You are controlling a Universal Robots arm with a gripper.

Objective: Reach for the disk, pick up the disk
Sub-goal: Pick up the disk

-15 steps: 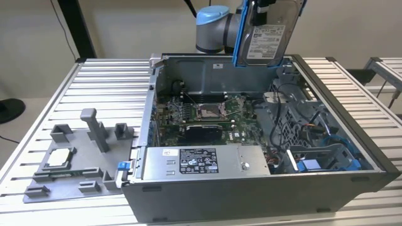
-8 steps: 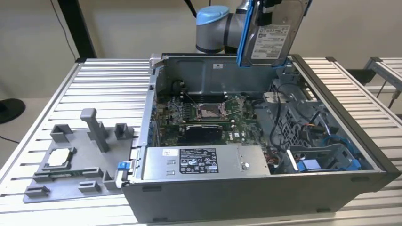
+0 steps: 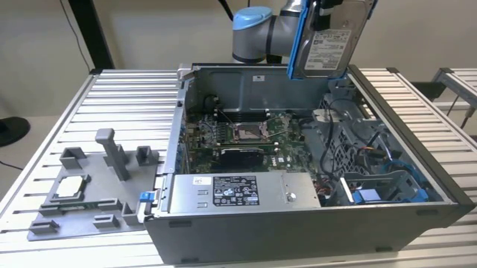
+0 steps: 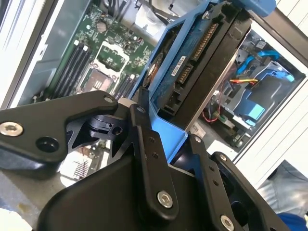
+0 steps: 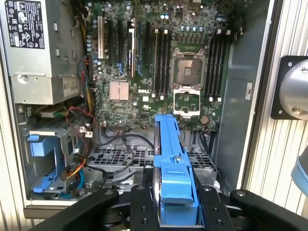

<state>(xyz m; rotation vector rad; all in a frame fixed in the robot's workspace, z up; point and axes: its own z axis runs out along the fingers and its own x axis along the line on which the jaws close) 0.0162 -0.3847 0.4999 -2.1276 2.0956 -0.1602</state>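
The end effector point(image 5: 174, 204) pinches the disk point(image 3: 328, 42) by its blue bracket; the disk hangs on edge, long axis pointing down, above the open computer case point(image 3: 313, 223).

Disk point(image 5: 171, 163) between black fingers point(image 5: 144, 207)

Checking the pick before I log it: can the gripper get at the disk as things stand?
Yes, it looks so: the gripper is already shut on the disk by its blue bracket, holding it up on edge above the open computer case. In the exterior view the gripper holds the disk.
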